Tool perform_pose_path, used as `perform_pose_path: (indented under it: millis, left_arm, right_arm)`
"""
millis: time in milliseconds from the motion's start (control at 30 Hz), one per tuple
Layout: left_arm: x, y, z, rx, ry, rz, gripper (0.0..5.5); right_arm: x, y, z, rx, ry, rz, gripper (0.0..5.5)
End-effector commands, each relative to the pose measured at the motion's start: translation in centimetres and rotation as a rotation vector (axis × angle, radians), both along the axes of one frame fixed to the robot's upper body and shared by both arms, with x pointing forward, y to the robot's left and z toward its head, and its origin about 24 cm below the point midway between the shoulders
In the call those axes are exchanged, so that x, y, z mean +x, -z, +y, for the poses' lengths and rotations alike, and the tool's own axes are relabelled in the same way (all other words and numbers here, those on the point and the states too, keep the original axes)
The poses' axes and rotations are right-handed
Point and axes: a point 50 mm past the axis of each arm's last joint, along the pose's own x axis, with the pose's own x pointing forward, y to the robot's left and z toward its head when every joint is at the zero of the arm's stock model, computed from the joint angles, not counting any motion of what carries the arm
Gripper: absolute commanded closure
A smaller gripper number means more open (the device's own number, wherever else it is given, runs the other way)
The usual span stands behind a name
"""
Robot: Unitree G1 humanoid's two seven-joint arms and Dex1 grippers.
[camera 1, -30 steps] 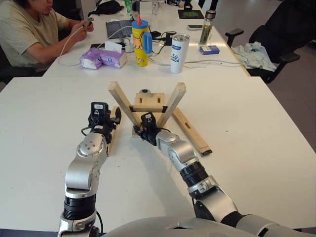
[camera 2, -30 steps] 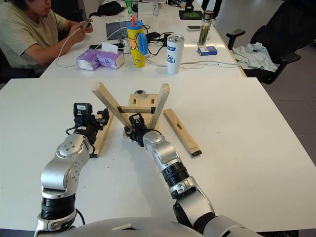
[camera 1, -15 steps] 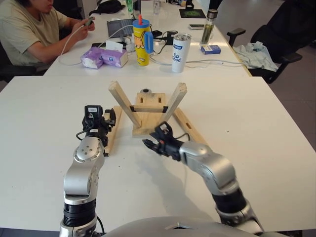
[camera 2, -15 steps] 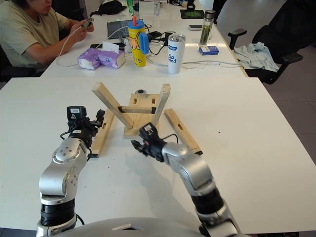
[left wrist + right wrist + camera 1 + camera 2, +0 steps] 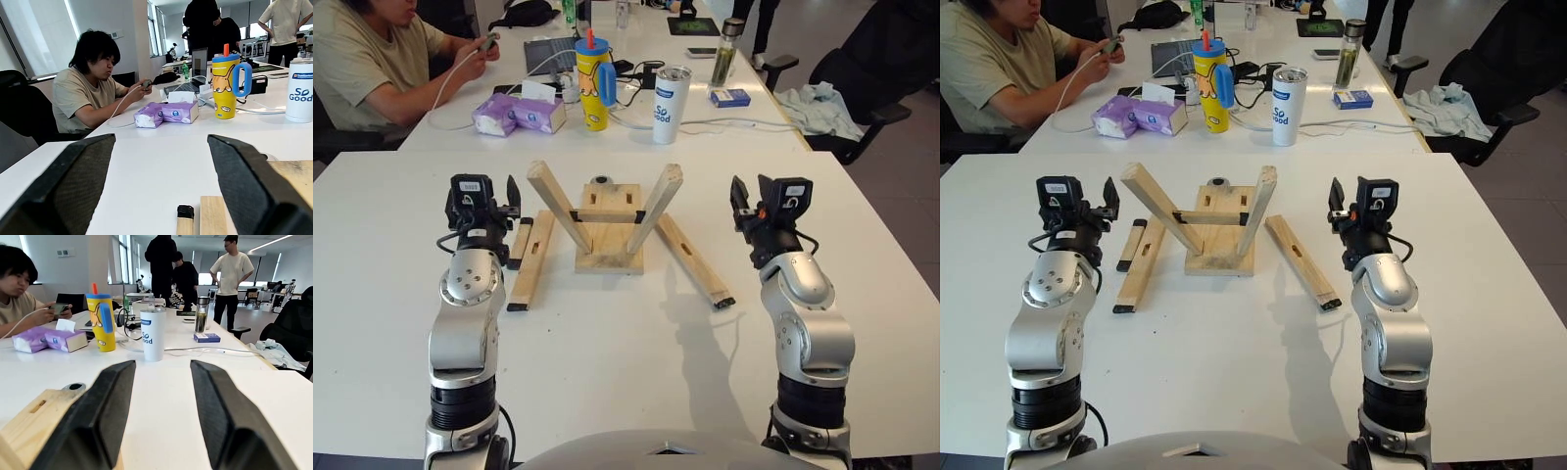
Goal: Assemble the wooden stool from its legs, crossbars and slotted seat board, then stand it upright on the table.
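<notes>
Where the stool stands now: seat board [image 5: 607, 257] flat on the table [image 5: 626, 352], between the two arms, with two fitted legs rising out of it in a V
Fitted legs: left one [image 5: 558, 204] and right one [image 5: 656, 206], leaning apart, joined about halfway up by a fitted crossbar [image 5: 607, 217]
Loose parts, left: long piece [image 5: 530, 259] flat on the table just beside the seat board; short piece [image 5: 519, 243] alongside it on the outer side
Loose part, right: long piece [image 5: 693, 259] flat on the table, angled away from the seat board
Count: 1 seat board; 2 legs fitted; 1 crossbar fitted; 2 long loose pieces, likely the other legs; 1 short loose piece, likely the second crossbar
Left gripper [image 5: 161, 142]: fingers spread wide, holding nothing, raised near the far ends of the left loose pieces
Right gripper [image 5: 161, 364]: fingers spread, holding nothing, raised to the right of the right loose piece, apart from it
Handling, judged: solid wood, stiff, fairly light; smooth faces may slide in narrow fingers
Joints, judged: probably press fits, so lifting by a leg tip could pull one out
Where to hold: loose leg about mid-length, across its narrow faces; the built part by the seat board edge
</notes>
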Motion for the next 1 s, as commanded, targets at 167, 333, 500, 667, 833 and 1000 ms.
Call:
perform_pose_path:
  millis: [167,333,500,667,833,1000]
  left_arm:
    - [1.5,2.2,-5.9,0.112,0.308,0.167,1.99]
    - [1.4,4.0,-0.9,0.144,0.117,0.287,1.99]
    - [1.5,4.2,2.2,0.192,0.103,0.336,1.99]
    - [1.4,5.4,5.0,0.287,0.338,0.51,1.99]
    - [0.5,4.9,4.8,0.292,0.744,0.625,1.99]
    - [-1.4,5.4,2.2,0.231,1.087,0.748,1.99]
  right_arm:
    - [1.1,1.3,10.8,-0.002,-0.48,0.172,3.45]
    - [1.9,5.0,6.1,-0.126,-0.312,0.35,3.45]
    - [3.1,6.2,2.7,-0.174,-0.278,0.413,3.45]
    - [6.6,4.8,1.7,-0.123,-0.33,0.298,3.45]
    - [10.1,3.2,3.0,-0.119,-0.477,0.181,3.45]
    - [11.4,2.0,6.3,-0.067,-0.807,0.119,3.45]
